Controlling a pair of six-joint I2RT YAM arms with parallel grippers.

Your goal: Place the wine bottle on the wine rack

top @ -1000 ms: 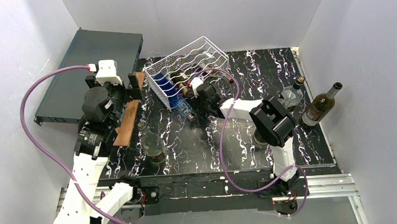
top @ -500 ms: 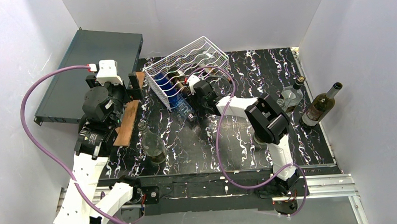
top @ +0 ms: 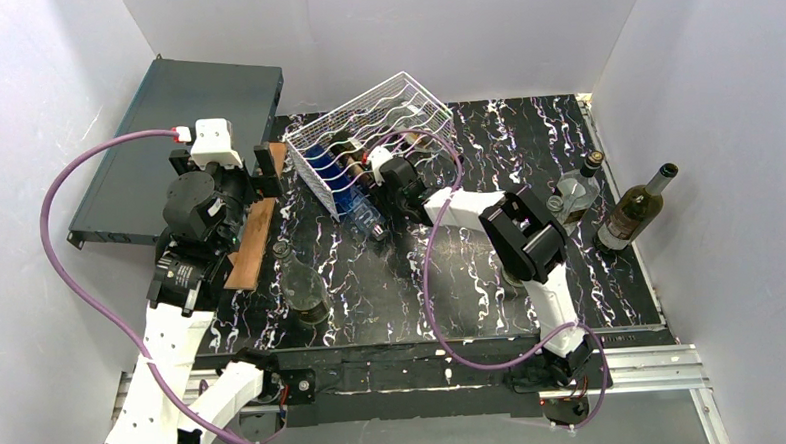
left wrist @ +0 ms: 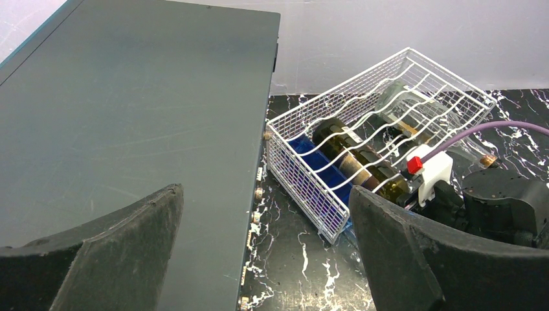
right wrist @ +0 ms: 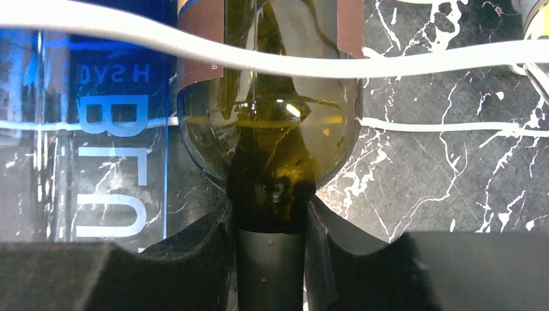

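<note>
I am holding the right end effector [right wrist: 270, 217] clamped narrow on the neck of the wine bottle [right wrist: 268, 129]. The bottle's body is lying inside the wine rack [top: 365, 133], near the far edge of the counter [top: 571, 274], beside a blue bottle [right wrist: 110, 129]. The left end effector [left wrist: 265, 201] is hanging wide and empty. Risk: the rack is sitting askew and unanchored, so a push could shove it, and an early release could let the bottle slide out.

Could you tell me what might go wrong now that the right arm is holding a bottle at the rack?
1. The right end effector grips the green bottle only by its neck, so the body could pivot or slip.
2. The blue bottle lies close beside it and might get dragged along.
3. The wire rack sits askew, so a push could shove it, and the purple cable might snag on it.
</note>
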